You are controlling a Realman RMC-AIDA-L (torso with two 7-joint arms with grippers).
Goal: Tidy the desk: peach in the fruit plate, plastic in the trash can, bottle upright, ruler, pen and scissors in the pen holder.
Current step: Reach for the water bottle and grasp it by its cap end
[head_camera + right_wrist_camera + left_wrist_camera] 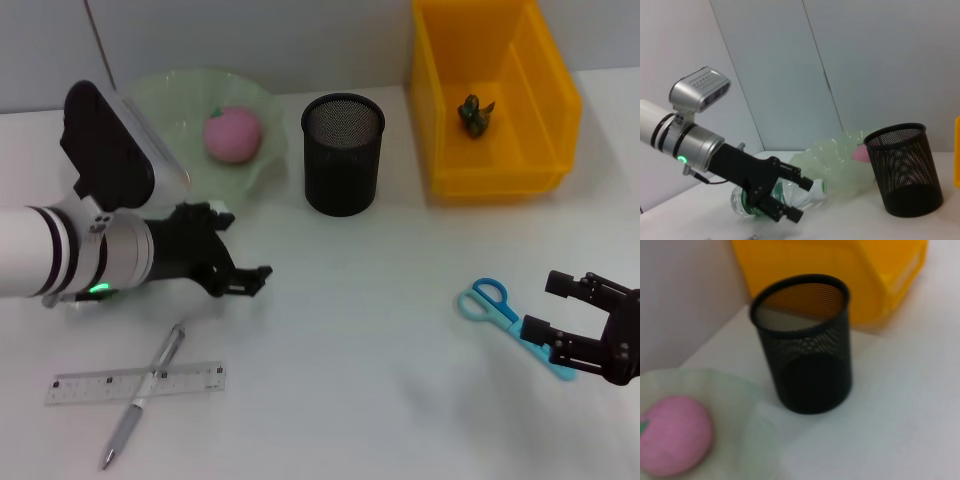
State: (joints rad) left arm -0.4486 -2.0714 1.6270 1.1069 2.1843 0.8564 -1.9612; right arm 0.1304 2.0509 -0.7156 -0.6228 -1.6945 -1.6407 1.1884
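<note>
Here the bottle (pixel 777 195) lies on its side on the table (pixel 350 340), directly under your left gripper (pixel 785 197), long axis toward the fruit plate (pixel 250 160), cap end near its rim. Left arm reaches in low, slanting steeply down, jaws spread over bare table beside the bottle, not visibly clamped. Right gripper (pixel 590 325) hovers at the table's right edge, jaws open and empty, over the blade end of the scissors (pixel 510 322). Left is nearer.

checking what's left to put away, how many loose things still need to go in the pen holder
3: a ruler at the table's front left, a pen lying across it, and scissors at the right, just beside the right pincer. None look hidden.
</note>
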